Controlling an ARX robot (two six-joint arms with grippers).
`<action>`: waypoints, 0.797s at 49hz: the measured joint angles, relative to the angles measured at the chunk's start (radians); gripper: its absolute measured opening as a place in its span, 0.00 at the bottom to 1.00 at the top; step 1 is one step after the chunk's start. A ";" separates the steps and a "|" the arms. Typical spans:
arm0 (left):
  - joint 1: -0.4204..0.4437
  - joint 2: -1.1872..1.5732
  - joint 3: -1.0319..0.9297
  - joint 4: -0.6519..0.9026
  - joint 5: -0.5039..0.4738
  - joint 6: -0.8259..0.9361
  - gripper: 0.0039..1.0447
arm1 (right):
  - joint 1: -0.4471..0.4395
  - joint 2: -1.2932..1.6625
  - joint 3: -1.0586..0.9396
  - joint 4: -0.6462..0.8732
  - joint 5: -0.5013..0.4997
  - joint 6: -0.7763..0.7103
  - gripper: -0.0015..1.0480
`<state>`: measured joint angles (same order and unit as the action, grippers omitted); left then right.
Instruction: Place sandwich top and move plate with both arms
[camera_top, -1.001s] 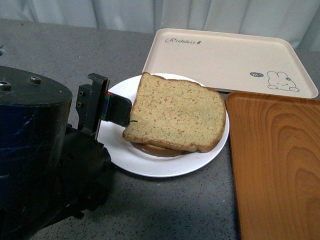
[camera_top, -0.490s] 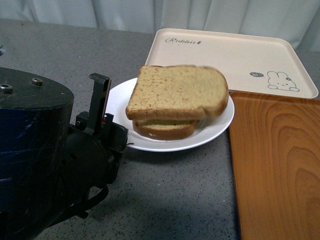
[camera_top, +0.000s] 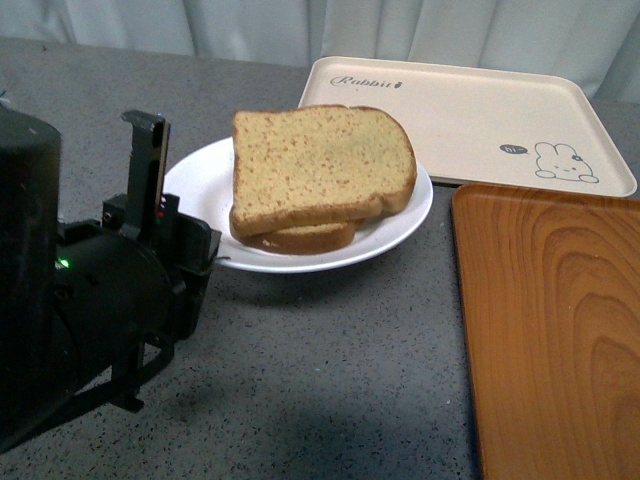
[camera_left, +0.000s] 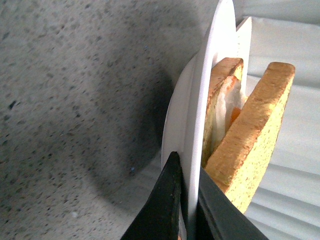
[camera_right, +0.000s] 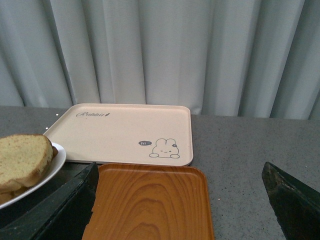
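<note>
The white plate (camera_top: 195, 180) carries a sandwich. The tan speckled sandwich top (camera_top: 320, 165) lies on a lower slice (camera_top: 305, 238). My left gripper (camera_top: 200, 250) is shut on the plate's left rim and holds the plate a little above the grey table. In the left wrist view the jaws (camera_left: 187, 187) pinch the plate's rim (camera_left: 212, 75), with the sandwich top (camera_left: 255, 135) leaning over an egg-filled slice (camera_left: 220, 100). My right gripper (camera_right: 177, 210) is open and empty over the wooden tray. The plate (camera_right: 56, 159) and sandwich top (camera_right: 22, 155) show at that view's edge.
A beige rabbit-print tray (camera_top: 460, 115) lies at the back right. An orange-brown wooden tray (camera_top: 550, 320) fills the right side, close to the plate. The grey speckled table (camera_top: 330, 380) shows in front of the plate. A pale curtain hangs behind.
The plate with the sandwich has risen off the table and moved left, away from the wooden tray. My left arm has drawn back left with it.
</note>
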<state>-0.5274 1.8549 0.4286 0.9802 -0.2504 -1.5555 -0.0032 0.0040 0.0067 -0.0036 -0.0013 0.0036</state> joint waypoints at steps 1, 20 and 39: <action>0.002 -0.003 0.000 -0.001 0.000 0.001 0.04 | 0.000 0.000 0.000 0.000 0.000 0.000 0.91; -0.005 -0.029 0.185 -0.123 0.018 0.071 0.04 | 0.000 0.000 0.000 0.000 0.000 0.000 0.91; 0.003 0.118 0.444 -0.254 0.025 0.201 0.04 | 0.000 0.000 0.000 0.000 0.000 0.000 0.91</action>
<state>-0.5243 1.9732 0.8726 0.7265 -0.2253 -1.3540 -0.0032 0.0040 0.0067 -0.0036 -0.0013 0.0036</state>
